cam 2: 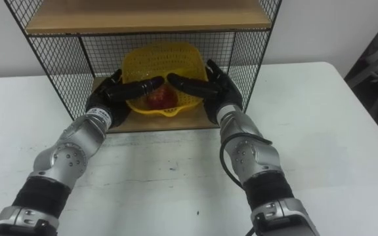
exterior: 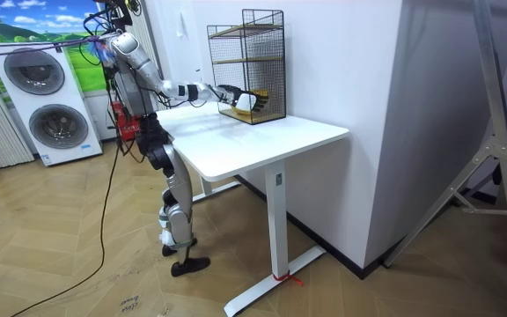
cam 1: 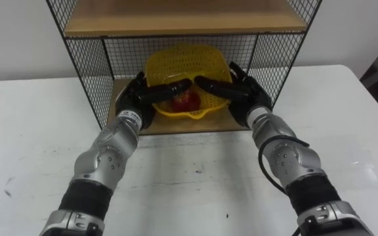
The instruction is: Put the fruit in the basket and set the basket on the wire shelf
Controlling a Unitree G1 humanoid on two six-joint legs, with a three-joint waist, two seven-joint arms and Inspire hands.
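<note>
Basket sits just ahead of both hands in the shelf's lower compartment, at the table's far edge, its longer side seemingly running left to right. Left hand and right hand flank it equally near, fingers stretched fairly straight along its front rim, tips almost meeting, holding the basket between them. Fruit lies inside the basket, wire mesh behind

White table carries wire shelf; yellow basket in lower compartment.
</note>
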